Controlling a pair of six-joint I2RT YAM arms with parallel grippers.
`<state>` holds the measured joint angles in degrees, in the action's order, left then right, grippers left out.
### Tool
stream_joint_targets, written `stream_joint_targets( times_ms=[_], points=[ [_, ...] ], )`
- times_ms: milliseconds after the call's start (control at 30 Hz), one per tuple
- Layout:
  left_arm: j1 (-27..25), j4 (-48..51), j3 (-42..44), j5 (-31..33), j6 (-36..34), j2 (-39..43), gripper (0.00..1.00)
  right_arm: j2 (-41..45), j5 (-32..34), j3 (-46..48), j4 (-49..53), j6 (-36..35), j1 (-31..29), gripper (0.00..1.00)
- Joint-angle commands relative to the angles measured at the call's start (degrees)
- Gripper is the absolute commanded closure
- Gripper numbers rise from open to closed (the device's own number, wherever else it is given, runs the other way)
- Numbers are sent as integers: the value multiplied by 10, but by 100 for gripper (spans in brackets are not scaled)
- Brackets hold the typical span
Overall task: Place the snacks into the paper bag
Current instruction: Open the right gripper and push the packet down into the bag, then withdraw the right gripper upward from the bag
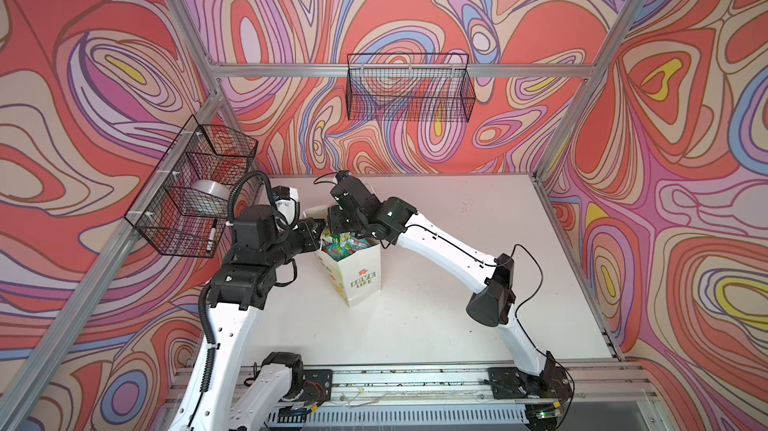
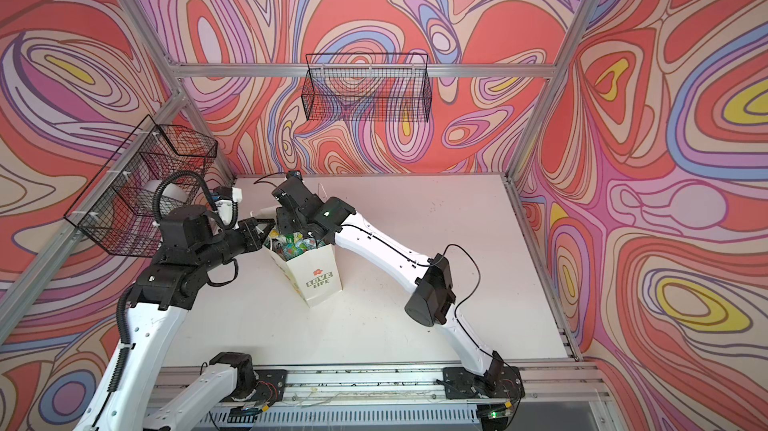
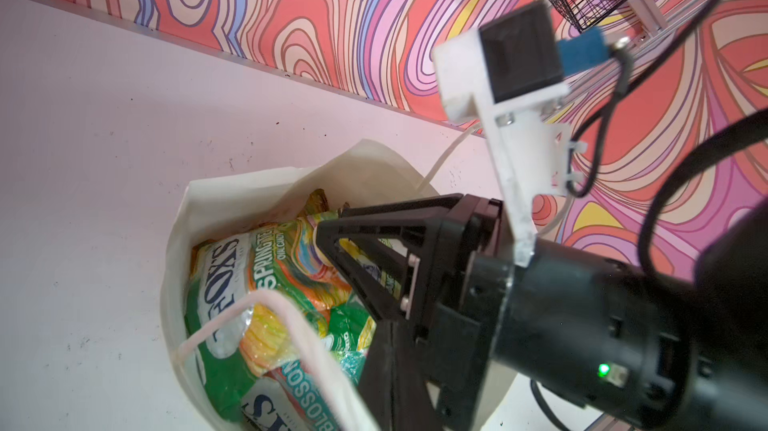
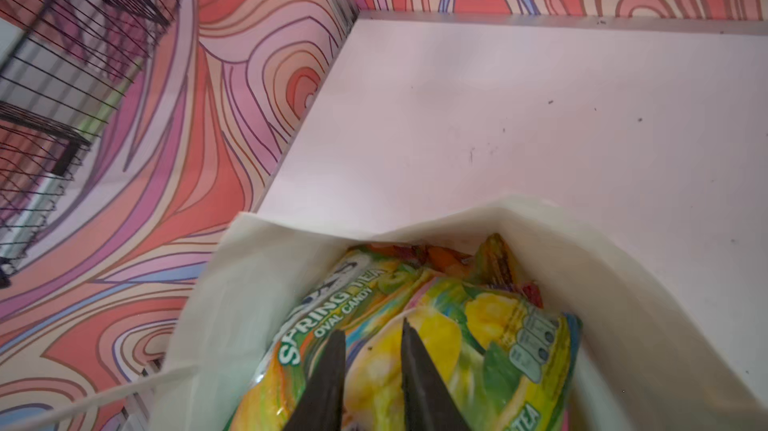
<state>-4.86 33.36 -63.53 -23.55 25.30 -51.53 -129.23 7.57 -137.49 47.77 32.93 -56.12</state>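
The white paper bag (image 1: 361, 279) (image 2: 320, 283) marked "LOVE LIFE" stands upright on the left part of the table, packed with the snacks (image 1: 345, 242) (image 2: 297, 244). In the left wrist view a green packet (image 3: 216, 350) and a yellow-green "Spring Tea" packet (image 3: 274, 266) lie on top inside it. My left gripper (image 1: 320, 228) (image 3: 392, 370) is shut at the bag's left rim (image 3: 232, 187) and seems to pinch the paper. My right gripper (image 1: 334, 233) (image 4: 372, 327) reaches down into the bag's mouth. Its fingers stand slightly apart over the Spring Tea packet (image 4: 478, 325), with nothing clamped between them.
A black wire basket (image 1: 409, 88) hangs on the back wall. Another wire basket (image 1: 195, 187) on the left wall, close behind my left arm, holds a silvery object and a marker. The white table (image 1: 457, 262) ends at aluminium frame rails.
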Motion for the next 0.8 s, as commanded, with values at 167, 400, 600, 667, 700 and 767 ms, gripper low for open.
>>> stream_joint_targets(
  times_ms=[167, 400, 600, 667, 700, 767],
  points=[
    [1, -9, 2, -2, 1, 5, 100, 55, -22, 152, 2, 15, 4, 76],
    [1, -9, 1, 2, 0, 2, 100, 57, -63, 59, 3, -40, -1, 60],
    [1, -7, 0, 6, -2, 0, 100, 148, -77, 28, -28, -99, -3, 16],
    [1, -6, 0, 6, -2, 0, 100, 184, -45, 37, -22, -113, -3, 6],
    [1, -7, 1, 5, -2, 0, 100, 201, -22, 45, -19, -119, -4, 3],
    [1, -7, 1, 4, -1, 1, 100, 234, 36, 65, -11, -132, -3, 2]
  ],
)
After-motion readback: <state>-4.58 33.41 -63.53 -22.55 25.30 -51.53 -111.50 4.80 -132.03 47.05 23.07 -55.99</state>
